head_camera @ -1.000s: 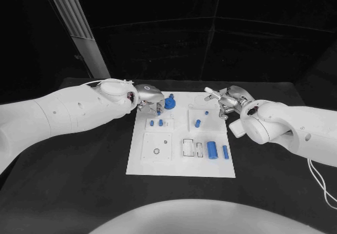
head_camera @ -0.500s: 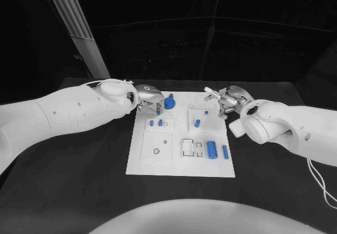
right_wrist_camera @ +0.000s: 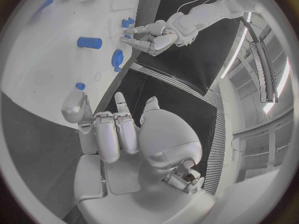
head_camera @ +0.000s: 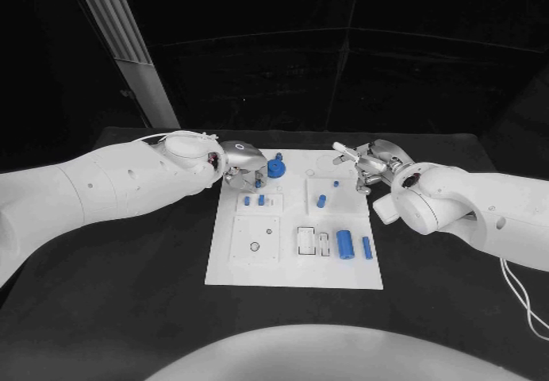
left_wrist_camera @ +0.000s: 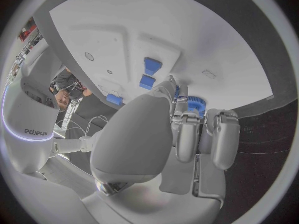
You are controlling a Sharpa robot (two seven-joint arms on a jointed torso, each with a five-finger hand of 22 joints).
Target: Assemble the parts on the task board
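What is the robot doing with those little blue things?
It is putting small blue parts together on the white task board. Its left hand is at the far end of the board, with its fingers at a small blue part, beside a round blue toothed part, something like a gear. Its right hand hovers by the board's far right corner and holds nothing. More blue parts wait on the board, among them a blue cylinder lying nearer the robot.

Left robot hand (head_camera: 243, 163) reaches in from the left with its fingers (left_wrist_camera: 187, 134) curled together; right robot hand (head_camera: 368, 165) comes in from the right, fingers (right_wrist_camera: 115, 134) loosely spread, holding nothing.
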